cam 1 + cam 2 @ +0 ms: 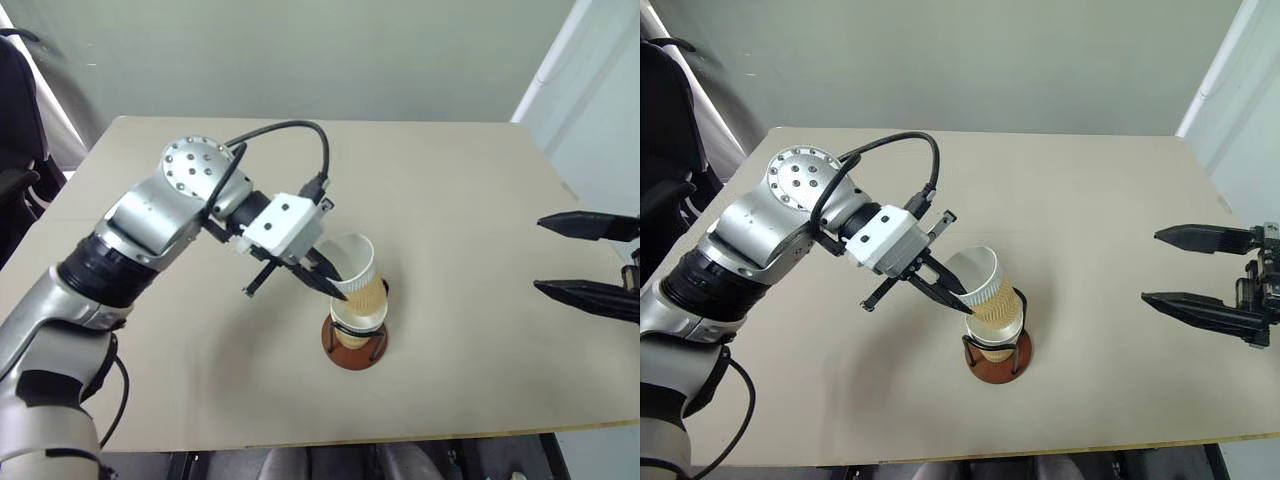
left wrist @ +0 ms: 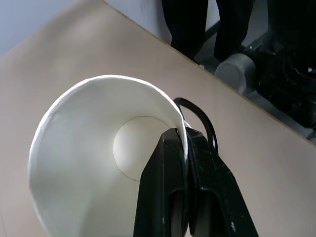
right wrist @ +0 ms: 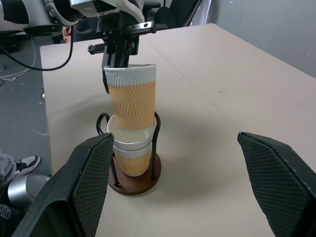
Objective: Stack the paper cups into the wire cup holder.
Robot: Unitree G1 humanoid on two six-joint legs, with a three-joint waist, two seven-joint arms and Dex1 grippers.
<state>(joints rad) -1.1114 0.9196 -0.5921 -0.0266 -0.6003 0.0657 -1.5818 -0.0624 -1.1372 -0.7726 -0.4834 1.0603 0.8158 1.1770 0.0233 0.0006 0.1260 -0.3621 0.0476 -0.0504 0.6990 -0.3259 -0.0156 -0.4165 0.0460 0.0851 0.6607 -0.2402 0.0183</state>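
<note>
A paper cup (image 1: 358, 262), tan and ribbed with a white rim, leans with its bottom inside other nested paper cups (image 3: 130, 149) that stand in the wire cup holder (image 1: 356, 357). My left gripper (image 1: 335, 286) is shut on the upper cup's rim, one finger inside and one outside, as the left wrist view shows (image 2: 185, 143). The holder's black wire loops (image 3: 157, 129) rise from its reddish-brown disc base (image 3: 134, 185) beside the stack. My right gripper (image 1: 1150, 266) is open and holds nothing, off to the right of the holder and well apart from it.
The holder stands near the middle front of a bare beige table (image 1: 450, 200). The table's front edge (image 1: 420, 438) lies close below it. A dark chair (image 1: 15, 110) stands past the left edge, and a wall runs behind the table.
</note>
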